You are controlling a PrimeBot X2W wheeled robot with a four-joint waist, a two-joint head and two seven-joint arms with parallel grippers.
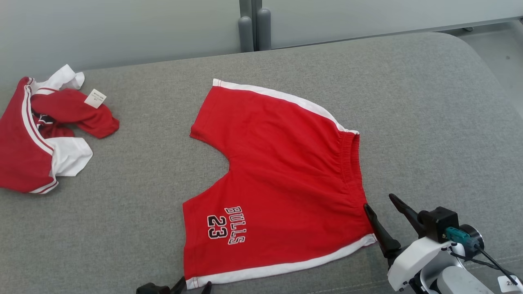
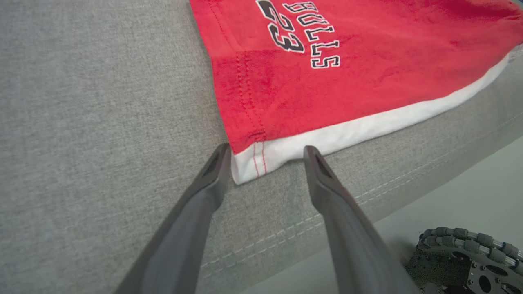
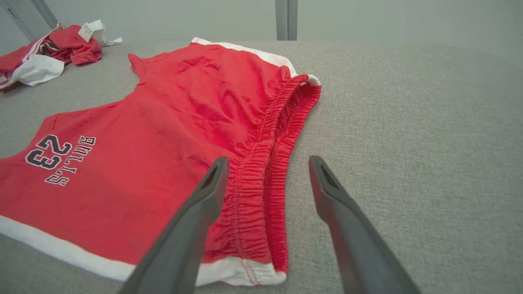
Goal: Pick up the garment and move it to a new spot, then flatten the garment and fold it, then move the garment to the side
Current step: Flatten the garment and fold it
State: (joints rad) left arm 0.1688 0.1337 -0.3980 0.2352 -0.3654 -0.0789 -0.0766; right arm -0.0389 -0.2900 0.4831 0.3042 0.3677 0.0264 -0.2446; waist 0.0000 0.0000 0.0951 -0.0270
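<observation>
Shorts [image 1: 282, 171], red white-edged knit with gathered waistband [image 1: 350, 159], lay flat on a grey woven cushion [image 1: 122, 228]. Left gripper [image 2: 266, 149] gaped astride a hem corner [image 2: 249, 163], right gripper [image 3: 267, 160] astride the waistband, both empty.

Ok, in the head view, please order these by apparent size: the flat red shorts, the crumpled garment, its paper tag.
Largest: flat red shorts.
Then: crumpled garment, partly cut off at the left edge.
Smallest: paper tag.
</observation>
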